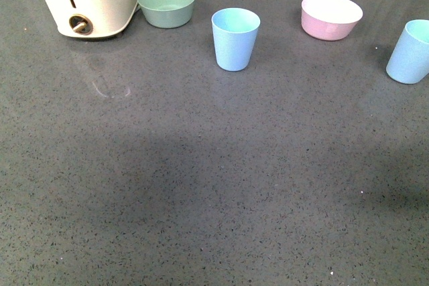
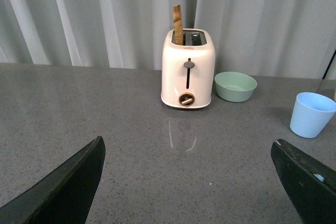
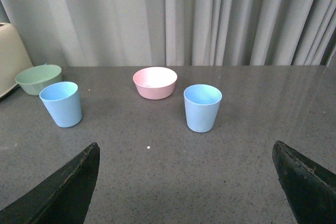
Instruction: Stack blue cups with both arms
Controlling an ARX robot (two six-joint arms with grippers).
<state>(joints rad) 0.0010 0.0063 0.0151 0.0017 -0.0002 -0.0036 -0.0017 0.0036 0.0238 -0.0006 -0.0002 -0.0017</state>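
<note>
Your left gripper [image 2: 188, 148], right gripper [image 3: 186, 148]: jaws apart, empty | aim at upper-centre cup [image 1: 235, 38] and right-edge cup [image 1: 409, 51] | pinch mid-wall, keep upright.

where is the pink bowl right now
In the front view the pink bowl sits at the back of the counter, right of centre, between the middle blue cup and the far-right blue cup, slightly behind both.

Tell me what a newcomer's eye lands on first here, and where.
One pale sky-blue plastic tumbler stands upright mid-counter, its twin apart at the far right of the grey speckled countertop. A cream toaster holding a brown slice stands back left, beside a mint-green bowl; a pink bowl sits between the tumblers, further back.
</note>
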